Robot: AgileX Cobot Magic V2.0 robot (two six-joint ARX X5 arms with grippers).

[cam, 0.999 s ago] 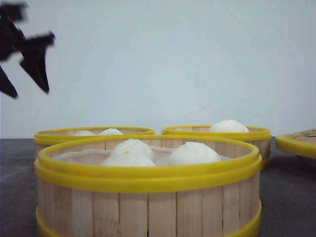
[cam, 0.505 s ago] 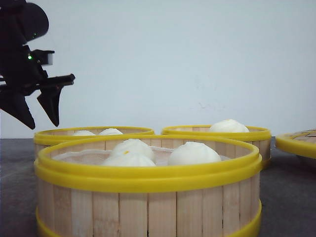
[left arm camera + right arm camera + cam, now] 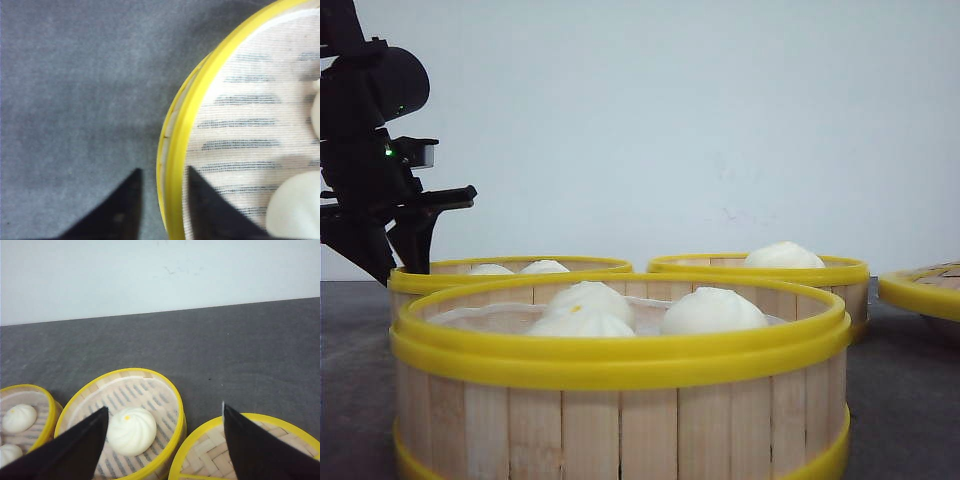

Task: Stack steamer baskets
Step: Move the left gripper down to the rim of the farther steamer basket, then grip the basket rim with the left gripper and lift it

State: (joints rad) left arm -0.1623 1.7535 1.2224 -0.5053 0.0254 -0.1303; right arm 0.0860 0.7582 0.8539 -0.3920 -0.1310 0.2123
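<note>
Fingers of your left gripper (image 3: 162, 200) are spread astride the rim of the far-left steamer basket (image 3: 510, 268), one inside, one outside, ready to pinch and lift; your right gripper (image 3: 165, 440) hangs wide open, empty.

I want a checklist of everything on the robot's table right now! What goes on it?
Surface: dark grey table, matte, no spills seen.
Job's things: three steamer baskets, none stacked: near basket with three buns; back left basket with two buns showing; back right basket with one bun.
Clutter: woven lid lying flat to the right of the baskets.
Grippers: left gripper open, fingers straddling the back left basket's rim; right gripper open, raised above the back right basket and lid, holding nothing.
Cables: nothing seen.
Surroundings: plain white wall behind the table.
</note>
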